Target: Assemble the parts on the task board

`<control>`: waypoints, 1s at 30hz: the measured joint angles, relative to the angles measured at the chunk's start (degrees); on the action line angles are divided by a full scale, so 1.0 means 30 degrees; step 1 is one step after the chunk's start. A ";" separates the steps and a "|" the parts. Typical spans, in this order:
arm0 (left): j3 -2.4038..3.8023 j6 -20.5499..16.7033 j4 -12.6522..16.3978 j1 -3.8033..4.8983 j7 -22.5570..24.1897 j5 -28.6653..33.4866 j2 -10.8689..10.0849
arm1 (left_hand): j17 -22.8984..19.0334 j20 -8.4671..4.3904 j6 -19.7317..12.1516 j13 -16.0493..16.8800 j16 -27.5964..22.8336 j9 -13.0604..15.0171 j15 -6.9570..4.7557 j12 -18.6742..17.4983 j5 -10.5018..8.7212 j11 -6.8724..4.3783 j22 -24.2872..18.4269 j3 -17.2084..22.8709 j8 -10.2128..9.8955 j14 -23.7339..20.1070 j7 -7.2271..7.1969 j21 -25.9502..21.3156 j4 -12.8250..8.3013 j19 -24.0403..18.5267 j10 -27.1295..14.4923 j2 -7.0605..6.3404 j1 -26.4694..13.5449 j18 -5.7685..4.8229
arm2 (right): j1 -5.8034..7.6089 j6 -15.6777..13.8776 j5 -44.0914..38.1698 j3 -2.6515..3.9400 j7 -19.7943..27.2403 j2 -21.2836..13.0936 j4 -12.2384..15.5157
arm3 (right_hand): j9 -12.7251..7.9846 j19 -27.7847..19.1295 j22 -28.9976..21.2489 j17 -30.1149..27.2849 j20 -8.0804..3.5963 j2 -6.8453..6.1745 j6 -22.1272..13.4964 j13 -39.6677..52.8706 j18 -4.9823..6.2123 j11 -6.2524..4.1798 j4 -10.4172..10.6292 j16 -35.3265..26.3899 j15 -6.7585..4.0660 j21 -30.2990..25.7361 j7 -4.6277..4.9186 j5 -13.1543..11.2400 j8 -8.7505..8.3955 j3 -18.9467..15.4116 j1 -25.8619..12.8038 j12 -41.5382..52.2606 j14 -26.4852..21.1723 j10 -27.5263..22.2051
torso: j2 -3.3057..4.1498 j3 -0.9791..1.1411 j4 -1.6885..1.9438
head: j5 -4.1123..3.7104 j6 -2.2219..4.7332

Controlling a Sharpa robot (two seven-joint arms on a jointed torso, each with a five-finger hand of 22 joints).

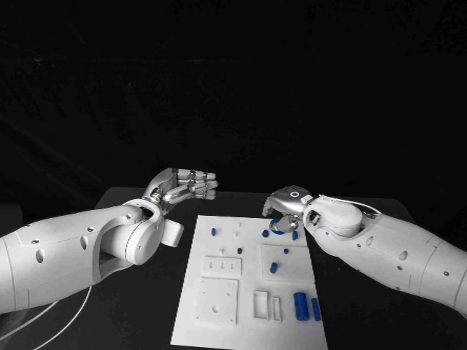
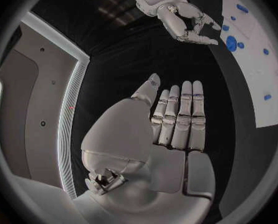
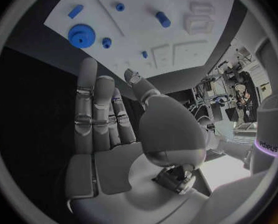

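1. Looking down from the head camera, I see the task board (image 1: 249, 284) lying on the black table (image 1: 371, 219) as a white plate in the lower centre of the frame, its long axis running from the near edge of the table toward the far edge.

2. I note two long blue parts (image 1: 300, 307) at the lower right of the board, side by side, each with its long axis along the board's length. Smaller blue parts (image 1: 274, 266) stand nearer the board's centre, and a short one (image 1: 214, 231) near its upper left corner.

3. I find the left hand (image 1: 183, 184) left of centre in the head view, off the board's upper left corner and over bare table. The left wrist view shows its palm (image 2: 167, 134) flat, the fingers straight and close together, nothing held.

4. I find the right hand (image 1: 288, 211) at the board's upper right corner, fingers pointing down over a blue part there (image 1: 266, 234). From the head view I cannot tell whether they touch it.

5. The right wrist view settles this: the right hand's fingers (image 3: 89, 104) are bent, empty, and apart from the board. It also shows a round toothed blue part (image 3: 81, 36) beside a smaller one (image 3: 106, 43), which the head view renders too small to identify.

6. The left wrist view shows the right hand from the side, at the upper part of the circle, beside the board's edge.
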 measured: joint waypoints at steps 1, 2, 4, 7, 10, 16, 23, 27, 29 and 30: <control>0.0027 0.0011 0.0042 0.0010 0.0001 -0.0034 -0.0017 | 0.0000 0.0000 -0.0044 0.0000 0.0000 0.0000 0.0000 0.0000 0.0000 0.0000 -0.0024 0.0000 0.0000 0.0000 0.0045 0.0000 0.0000 0.0000 0.0000 0.0000 0.0000 -0.0001 | -0.0014 0.0000 -0.0151 0.0000 -0.0088 0.0043 -0.0023 | -0.0001 0.0001 0.0037 -0.0021 0.0000 0.0000 -0.0031 -0.0001 -0.0003 0.0042 0.0000 0.0005 0.0000 -0.0042 -0.0030 0.0000 0.0000 0.0001 0.0000 0.0000 -0.0002 -0.0041 | 0.0086 0.0000 0.0037 | -0.0016 0.0020; 0.0062 0.0026 0.0099 0.0014 0.0003 -0.0073 -0.0039 | 0.0000 0.0000 -0.0070 0.0000 0.0000 0.0000 0.0000 0.0000 0.0000 0.0000 -0.0034 0.0001 0.0000 0.0000 0.0070 0.0000 0.0000 0.0000 0.0000 0.0000 0.0000 0.0000 | -0.0044 0.0000 -0.0335 0.0001 -0.0199 0.0106 -0.0084 | 0.0000 0.0001 0.0092 -0.0063 0.0000 0.0000 -0.0031 -0.0001 -0.0004 0.0068 0.0000 0.0119 0.0000 -0.0084 -0.0031 0.0000 0.0000 0.0000 0.0000 0.0000 -0.0003 -0.0068 | 0.0148 0.0000 0.0070 | -0.0029 0.0038; 0.0113 0.0046 0.0191 0.0021 0.0004 -0.0129 -0.0069 | 0.0000 0.0000 -0.0070 0.0000 0.0000 0.0000 0.0000 0.0000 0.0000 0.0000 -0.0034 0.0001 0.0000 0.0000 0.0070 0.0000 0.0000 0.0000 0.0000 0.0000 0.0000 -0.0001 | -0.0105 0.0000 -0.0559 0.0001 -0.0341 0.0189 -0.0197 | 0.0000 0.0001 0.0158 -0.0101 -0.0001 0.0000 -0.0032 -0.0001 -0.0007 0.0068 0.0000 0.0188 0.0000 -0.0160 -0.0031 0.0000 0.0000 0.0000 0.0000 -0.0001 -0.0003 -0.0068 | 0.0289 0.0004 0.0139 | -0.0081 0.0055; 0.0171 0.0078 0.0285 0.0037 0.0008 -0.0215 -0.0098 | 0.0001 0.0000 -0.0070 -0.0001 0.0000 0.0000 0.0000 0.0000 0.0000 0.0000 -0.0074 -0.0052 0.0000 0.0000 0.0070 0.0000 -0.0053 0.0001 0.0000 0.0000 0.0000 0.0000 | -0.0200 0.0000 -0.0866 0.0001 -0.0538 0.0319 -0.0409 | -0.0001 0.0001 0.0183 -0.0116 -0.0001 -0.0099 -0.0031 -0.0001 -0.0010 -0.0035 -0.0001 0.0188 -0.0001 -0.0160 -0.0031 0.0001 0.0000 0.0001 0.0099 -0.0001 -0.0004 -0.0170 | 0.0504 0.0022 0.0227 | -0.0145 0.0075; 0.0198 0.0112 0.0338 0.0041 0.0010 -0.0282 -0.0099 | 0.0001 0.0000 -0.0070 -0.0002 0.0000 0.0001 0.0000 -0.0001 0.0000 0.0000 -0.0074 -0.0052 0.0000 0.0000 0.0070 0.0000 -0.0053 0.0001 0.0000 0.0000 0.0000 -0.0001 | -0.0305 0.0000 -0.1102 -0.0001 -0.0694 0.0405 -0.0631 | -0.0001 0.0001 0.0280 -0.0163 -0.0001 -0.0201 -0.0031 -0.0001 -0.0012 -0.0035 -0.0060 0.0304 -0.0001 -0.0236 -0.0030 0.0001 0.0000 -0.0059 0.0202 -0.0001 -0.0004 -0.0170 | 0.0685 0.0027 0.0297 | -0.0207 0.0084; 0.0225 0.0168 0.0392 0.0044 0.0011 -0.0369 -0.0100 | 0.0001 0.0000 -0.0070 -0.0003 0.0000 0.0000 0.0000 0.0000 -0.0001 0.0067 -0.0122 -0.0128 0.0000 0.0001 0.0070 0.0000 0.0024 0.0002 -0.0067 0.0078 -0.0077 -0.0001 | -0.0425 -0.0012 -0.1420 -0.0003 -0.0862 0.0563 -0.0907 | -0.0001 0.0001 0.0426 -0.0180 -0.0001 -0.0201 -0.0031 -0.0002 -0.0015 -0.0035 -0.0059 0.0476 -0.0002 -0.0236 -0.0029 0.0002 0.0000 -0.0058 0.0202 -0.0002 -0.0005 -0.0169 | 0.1022 0.0059 0.0436 | -0.0269 0.0167; 0.0282 0.0225 0.0539 0.0045 0.0011 -0.0443 -0.0119 | 0.0002 0.0000 -0.0122 -0.0004 0.0000 0.0000 0.0000 -0.0001 -0.0001 -0.0004 -0.0191 -0.0251 0.0000 0.0001 0.0018 0.0000 -0.0010 0.0002 -0.0138 0.0078 -0.0077 0.0000 | -0.0493 -0.0022 -0.1599 0.0001 -0.0933 0.0718 -0.1238 | -0.0002 0.0000 0.0873 -0.0271 -0.0001 -0.0201 -0.0031 -0.0003 -0.0015 -0.0035 -0.0135 0.0712 -0.0004 -0.0309 -0.0028 -0.0105 0.0000 0.0675 0.0202 -0.0008 -0.0006 -0.0169 | 0.1346 0.0095 0.0584 | -0.0401 0.0330; 0.0322 0.0251 0.0664 0.0054 0.0011 -0.0474 -0.0157 | 0.0003 0.0000 -0.0122 -0.0004 0.0000 0.0000 0.0000 -0.0001 -0.0001 -0.0004 -0.0191 -0.0251 0.0000 0.0001 0.0018 -0.0001 -0.0010 0.0002 -0.0137 0.0078 -0.0077 0.0000 | -0.0504 -0.0049 -0.1648 0.0004 -0.0954 0.0769 -0.1450 | -0.0020 0.0000 0.1294 -0.0336 -0.0001 -0.0201 -0.0030 -0.0003 -0.0029 -0.0036 -0.0129 0.0850 0.0066 -0.0309 -0.0028 -0.0293 0.0000 0.1468 0.0202 -0.0009 -0.0078 -0.0169 | 0.1540 0.0114 0.0643 | -0.0480 0.0423; 0.0334 0.0257 0.0724 0.0054 0.0010 -0.0483 -0.0168 | 0.0003 0.0000 -0.0123 -0.0004 0.0000 0.0001 0.0000 -0.0001 -0.0001 -0.0004 -0.0190 -0.0251 0.0000 0.0001 0.0017 -0.0001 -0.0011 0.0002 -0.0137 0.0078 -0.0076 0.0000 | -0.0510 -0.0074 -0.1663 0.0004 -0.0954 0.0792 -0.1535 | -0.0046 0.0000 0.1390 -0.0378 -0.0001 -0.0251 -0.0188 -0.0003 -0.0029 -0.0036 -0.0134 0.0849 0.0067 -0.0309 -0.0015 -0.0293 -0.0001 0.1618 0.0252 -0.0009 -0.0078 -0.0170 | 0.1617 0.0121 0.0665 | -0.0515 0.0474; 0.0337 0.0262 0.0765 0.0054 0.0010 -0.0489 -0.0170 | 0.0003 0.0000 -0.0122 -0.0004 0.0000 0.0000 0.0000 -0.0001 -0.0001 -0.0004 -0.0190 -0.0252 0.0001 0.0000 0.0018 -0.0001 -0.0011 0.0002 -0.0137 0.0078 -0.0077 0.0000 | -0.0515 -0.0097 -0.1671 0.0004 -0.0954 0.0804 -0.1578 | -0.0050 0.0000 0.1429 -0.0377 -0.0001 -0.0280 -0.0229 -0.0003 -0.0031 -0.0082 -0.0110 0.0850 0.0066 -0.0309 -0.0032 -0.0315 0.0000 0.1640 0.0281 -0.0009 -0.0079 -0.0216 | 0.1663 0.0121 0.0681 | -0.0536 0.0505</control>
